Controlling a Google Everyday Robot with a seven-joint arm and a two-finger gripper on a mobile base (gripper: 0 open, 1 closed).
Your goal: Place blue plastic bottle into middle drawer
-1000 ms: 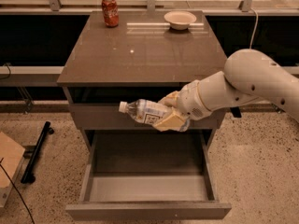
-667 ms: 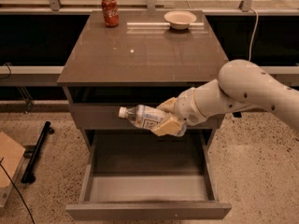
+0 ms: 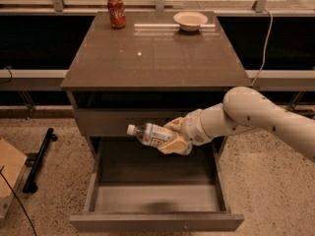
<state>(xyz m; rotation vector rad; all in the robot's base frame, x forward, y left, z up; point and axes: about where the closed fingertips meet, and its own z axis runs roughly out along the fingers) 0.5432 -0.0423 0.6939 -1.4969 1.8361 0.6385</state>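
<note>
The blue plastic bottle [image 3: 149, 134] lies on its side in the air, white cap pointing left, blue-and-white label showing. My gripper [image 3: 173, 136] is shut on its right end, with tan fingers [image 3: 176, 145] above and below it. The white arm reaches in from the right. The bottle hangs over the back part of the open middle drawer [image 3: 157, 196], whose pale grey floor is bare. The upper drawer front [image 3: 118, 122] is closed just behind the bottle.
A red soda can [image 3: 116, 12] and a white bowl [image 3: 190, 19] stand at the back of the cabinet top [image 3: 152, 58]. A black bar [image 3: 39, 159] and a cardboard box [image 3: 9, 173] lie on the floor at left.
The gripper with the bottle has moved down and slightly left, from in front of the upper drawer front to over the open drawer.
</note>
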